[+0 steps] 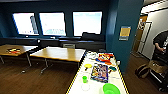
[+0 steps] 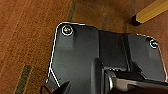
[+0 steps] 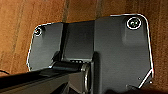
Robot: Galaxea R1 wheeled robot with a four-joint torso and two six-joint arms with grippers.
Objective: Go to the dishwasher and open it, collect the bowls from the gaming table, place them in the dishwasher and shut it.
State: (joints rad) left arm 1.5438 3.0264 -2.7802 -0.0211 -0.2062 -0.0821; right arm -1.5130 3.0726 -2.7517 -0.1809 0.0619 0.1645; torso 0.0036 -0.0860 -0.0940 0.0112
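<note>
The gaming table [image 1: 75,86], long and white-topped with a yellow edge strip, runs away from me in the lower middle of the head view. A lime green bowl [image 1: 111,89] sits at its near end. A yellow bowl [image 1: 88,66] lies farther along, left of a colourful board-game box [image 1: 100,72]. A small upright green cup [image 1: 85,79] stands between the two bowls. More game boxes [image 1: 105,58] lie at the table's far end. The dishwasher is out of view. In both wrist views the robot's dark plate hangs over a brown wooden floor [image 2: 27,37].
Two wooden tables [image 1: 58,53] [image 1: 15,49] stand to the left, below three bright windows [image 1: 53,23]. A dark blue pillar [image 1: 123,32] rises right of the gaming table. A person [image 1: 160,42] stands at the far right beside a cart and a bag [image 1: 143,70].
</note>
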